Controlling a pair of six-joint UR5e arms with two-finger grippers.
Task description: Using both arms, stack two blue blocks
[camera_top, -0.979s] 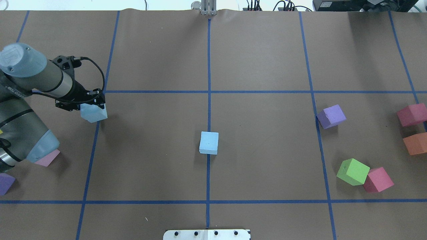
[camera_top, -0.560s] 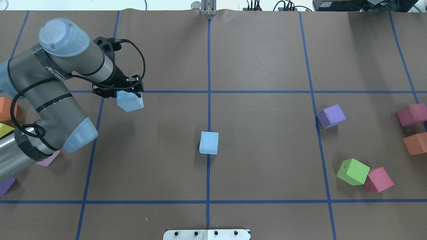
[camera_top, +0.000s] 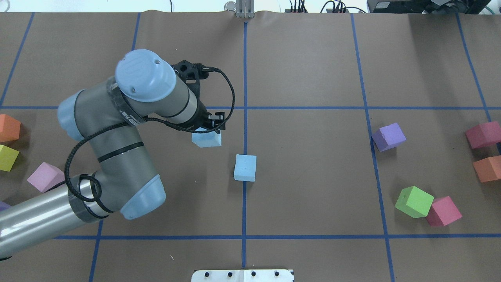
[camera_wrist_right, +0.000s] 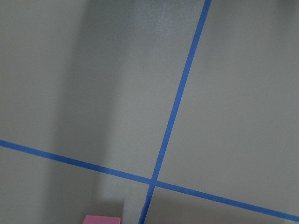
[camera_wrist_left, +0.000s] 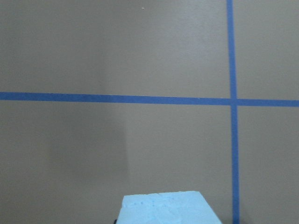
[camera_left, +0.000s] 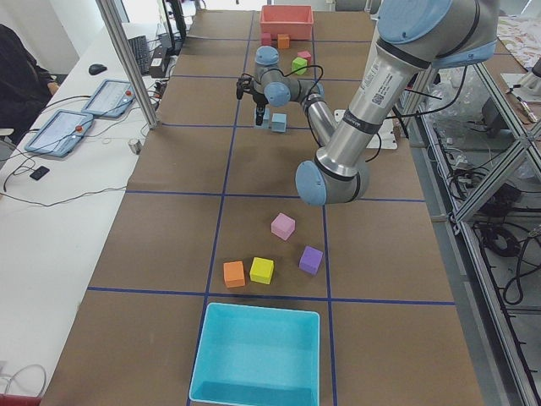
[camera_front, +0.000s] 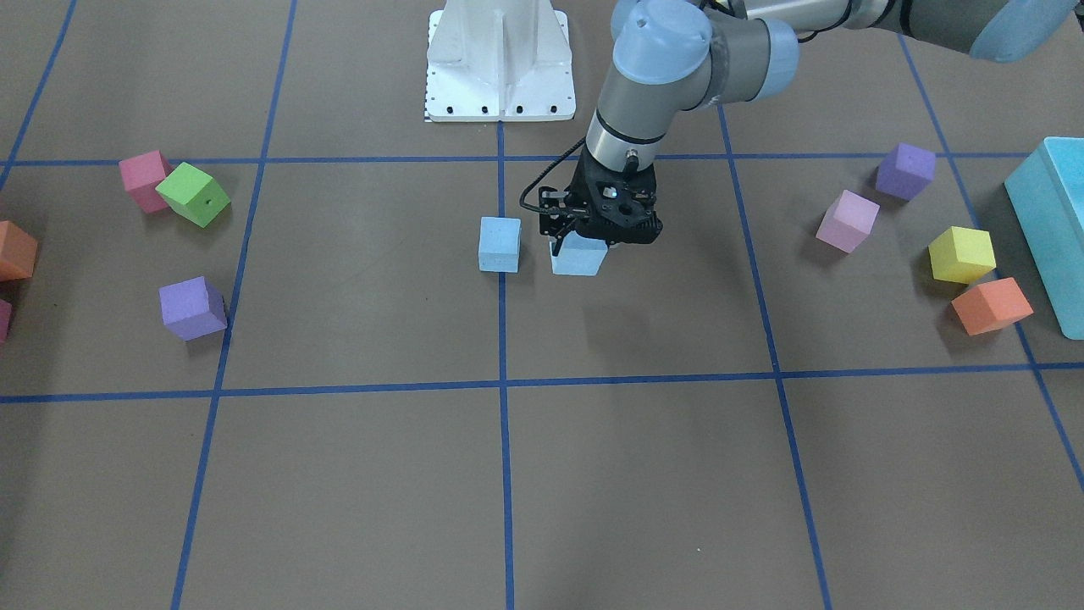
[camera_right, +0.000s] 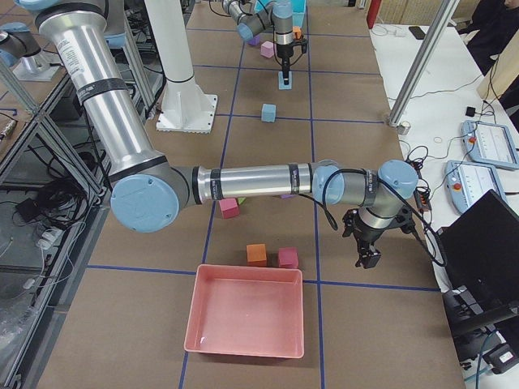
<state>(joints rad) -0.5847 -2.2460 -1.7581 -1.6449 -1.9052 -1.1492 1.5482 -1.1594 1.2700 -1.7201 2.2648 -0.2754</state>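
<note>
Place: a robotics laboratory.
Work surface: a long table (camera_top: pixel 313 58) under brown paper, marked into squares with blue tape (camera_top: pixel 245 78).
Machines: a cabled industrial left arm (camera_top: pixel 117 129) and right arm (camera_right: pixel 243 182), by a white pedestal (camera_front: pixel 500 59).
Operators' side: a white desk (camera_left: pixel 51 211) with touchscreen pendants (camera_left: pixel 108 97), a laptop (camera_right: pixel 486 243) and aluminium framing (camera_left: pixel 127 59).

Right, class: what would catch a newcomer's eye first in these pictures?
The left arm reaching over the table middle, its end effector shut on a pale blue block. Just beside it, a second blue block sits on the centre tape line. Bright cubes lie scattered at both table ends, with a turquoise bin at the robot's left.
</note>
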